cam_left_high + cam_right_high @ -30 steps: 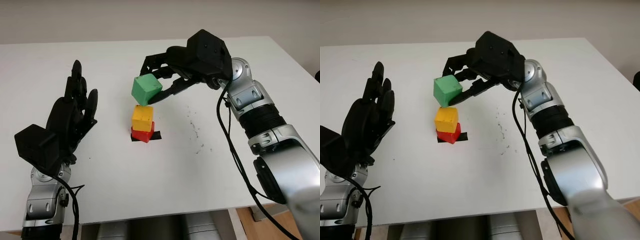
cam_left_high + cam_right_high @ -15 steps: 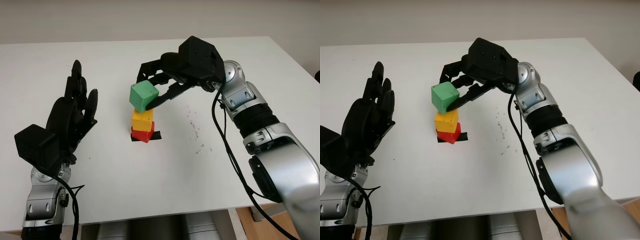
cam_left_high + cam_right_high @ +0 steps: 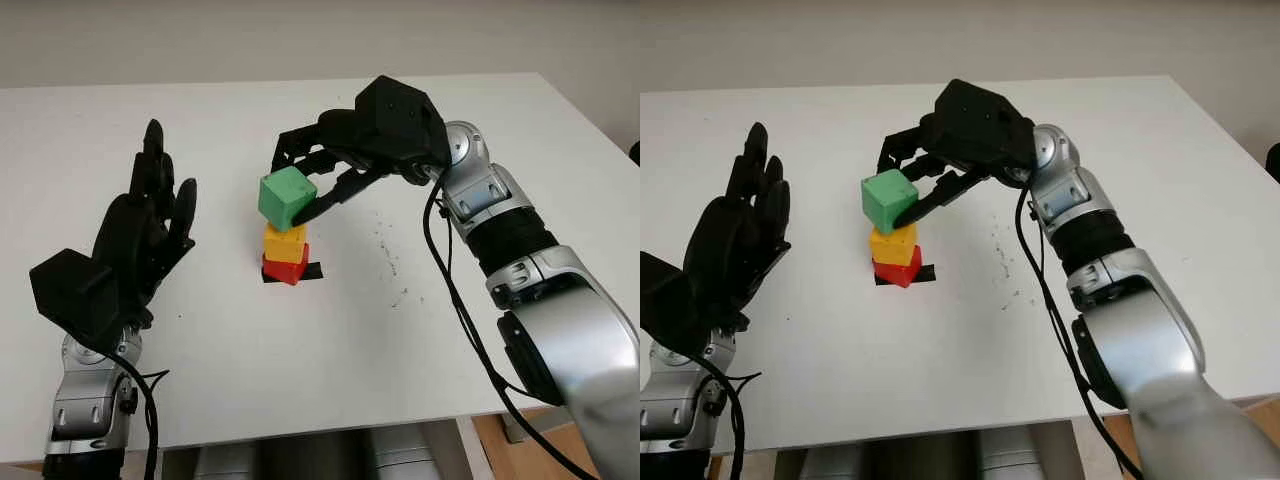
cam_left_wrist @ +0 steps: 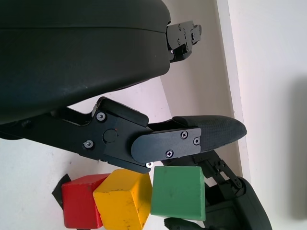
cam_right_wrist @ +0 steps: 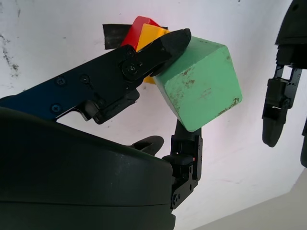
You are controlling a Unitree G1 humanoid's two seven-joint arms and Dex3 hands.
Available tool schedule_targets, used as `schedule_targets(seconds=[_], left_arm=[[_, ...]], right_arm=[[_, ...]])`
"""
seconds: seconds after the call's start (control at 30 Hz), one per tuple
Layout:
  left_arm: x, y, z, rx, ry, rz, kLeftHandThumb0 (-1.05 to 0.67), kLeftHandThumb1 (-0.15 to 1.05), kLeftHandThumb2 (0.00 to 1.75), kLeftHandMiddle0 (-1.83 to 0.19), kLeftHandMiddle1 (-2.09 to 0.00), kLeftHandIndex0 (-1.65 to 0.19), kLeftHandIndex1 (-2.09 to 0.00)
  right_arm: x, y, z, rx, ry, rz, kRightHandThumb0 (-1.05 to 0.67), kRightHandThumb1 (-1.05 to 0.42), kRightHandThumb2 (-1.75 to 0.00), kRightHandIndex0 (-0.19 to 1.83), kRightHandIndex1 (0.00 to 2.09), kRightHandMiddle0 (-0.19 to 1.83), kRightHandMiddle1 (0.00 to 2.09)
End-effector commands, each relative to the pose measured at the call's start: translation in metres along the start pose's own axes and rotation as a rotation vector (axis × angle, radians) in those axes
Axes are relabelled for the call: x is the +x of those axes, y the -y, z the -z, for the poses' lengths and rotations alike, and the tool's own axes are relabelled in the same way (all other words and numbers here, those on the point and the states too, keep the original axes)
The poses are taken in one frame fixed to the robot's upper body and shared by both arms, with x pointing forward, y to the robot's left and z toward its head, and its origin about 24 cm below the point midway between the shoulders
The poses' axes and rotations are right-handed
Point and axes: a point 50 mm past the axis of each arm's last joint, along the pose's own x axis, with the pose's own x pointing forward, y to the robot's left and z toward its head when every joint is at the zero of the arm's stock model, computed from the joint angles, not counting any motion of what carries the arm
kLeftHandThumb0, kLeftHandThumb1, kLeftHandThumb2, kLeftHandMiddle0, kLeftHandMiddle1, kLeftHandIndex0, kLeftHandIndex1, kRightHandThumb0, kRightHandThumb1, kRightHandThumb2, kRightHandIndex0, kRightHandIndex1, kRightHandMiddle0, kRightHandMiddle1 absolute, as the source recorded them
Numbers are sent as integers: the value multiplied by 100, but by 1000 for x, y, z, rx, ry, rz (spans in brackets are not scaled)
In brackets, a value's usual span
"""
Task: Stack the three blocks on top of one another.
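right robot hand lowered green block leftward, now just above yellow block

1. Right hand, gripping green block, is blocking the stack's far-right side.
2. Yellow block on red block is occupying the table centre.
3. Left hand, open, is standing well apart, leaving a passage beside the stack.

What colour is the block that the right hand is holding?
Green cube-shaped block, clearest in the right wrist view.
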Motion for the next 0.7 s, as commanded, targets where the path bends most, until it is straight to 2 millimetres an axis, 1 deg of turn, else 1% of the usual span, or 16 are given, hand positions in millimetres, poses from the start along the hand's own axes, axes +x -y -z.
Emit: schedule_targets(seconds=[0.0,0.37,0.67], left_arm=[[-2,1,-3,8,16,5,-79,105,56,19,0,19,-4],[-3,1,-3,8,14,15,-79,105,56,19,0,19,-4],[-4,2,-3,2,6,16,-79,105,55,19,0,19,-4]], right_arm=[[1,1,-3,9,13,-2,-55,-88,-5,42,17,45,157],[3,-5,3,-3,8,-11,-53,-89,-6,41,16,45,160],[3,-6,6,30,-1,-13,-51,-88,-5,40,14,44,160]])
